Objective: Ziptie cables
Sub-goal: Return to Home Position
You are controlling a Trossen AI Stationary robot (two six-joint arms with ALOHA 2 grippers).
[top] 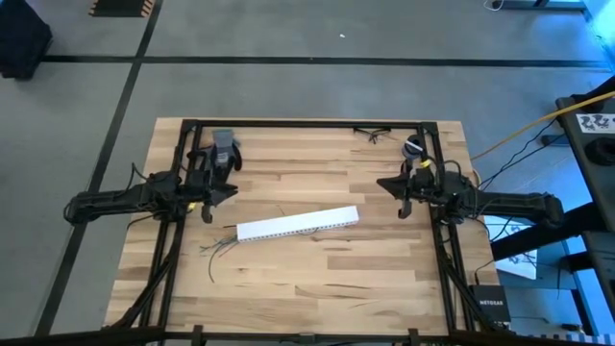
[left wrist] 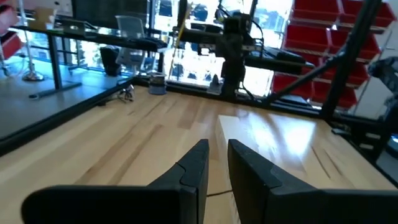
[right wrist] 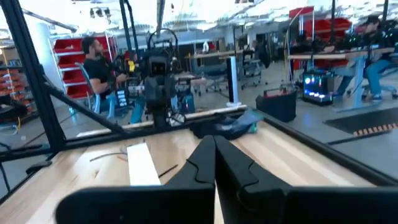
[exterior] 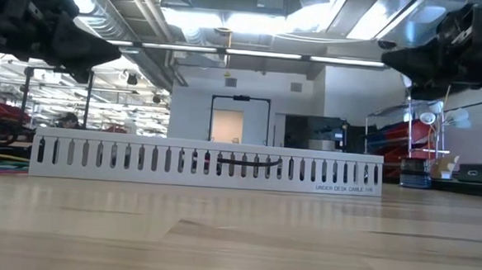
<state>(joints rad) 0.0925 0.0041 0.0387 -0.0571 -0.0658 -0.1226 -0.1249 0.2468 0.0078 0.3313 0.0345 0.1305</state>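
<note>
Cables are seen spilling loosely from one end of the white duct, the rest of the bundle being housed inside it. In the low view one dark wire is seen across the front of the duct's slots. The duct's long axis runs across the table from one arm toward the other, slightly skewed, with the free cable ends at the end closer to the left arm.

From the left gripper the loose ends lie forward of and below the fingertips, and near. From the right gripper they lie well apart, beyond the full length of the duct. The left arm is therefore judged better placed for any further handling of the bundle.

Both grippers are held above the table, touching nothing. In the left wrist view the left gripper's fingers are parted by a narrow gap, with nothing between them. In the right wrist view the right gripper's fingers are pressed together, empty.
</note>
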